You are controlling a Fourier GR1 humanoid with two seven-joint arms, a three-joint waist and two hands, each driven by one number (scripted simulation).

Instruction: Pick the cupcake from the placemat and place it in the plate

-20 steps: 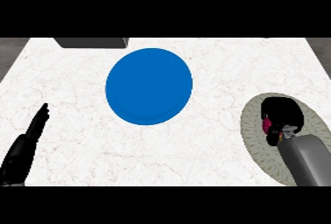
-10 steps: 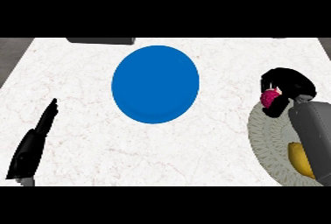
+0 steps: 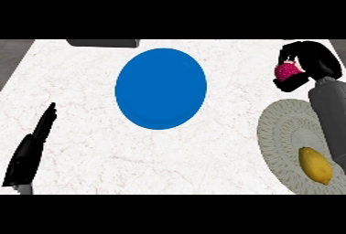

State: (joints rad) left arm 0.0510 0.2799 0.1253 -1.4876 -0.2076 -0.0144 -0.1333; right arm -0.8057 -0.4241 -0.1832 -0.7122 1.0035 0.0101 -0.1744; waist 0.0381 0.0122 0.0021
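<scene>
A blue plate [image 3: 161,88] lies on the white marble counter, a little left of centre. My right hand [image 3: 312,59] is at the upper right, above and beyond the grey placemat [image 3: 287,137], its fingers curled round the cupcake [image 3: 287,71], of which only the pink frosting shows. The cupcake is lifted off the placemat and sits well to the right of the plate. My left hand [image 3: 34,144] rests at the lower left edge, fingers straight and holding nothing.
A yellow lemon [image 3: 315,165] lies on the placemat's near part, beside my right forearm [image 3: 330,114]. A dark grey object [image 3: 103,43] sits at the counter's far edge, above the plate. The counter's left edge runs near my left hand.
My right hand has lifted the cupcake off the placemat and carried it away from me. The lemon, hidden before, now shows on the placemat. The left hand has hardly moved.
</scene>
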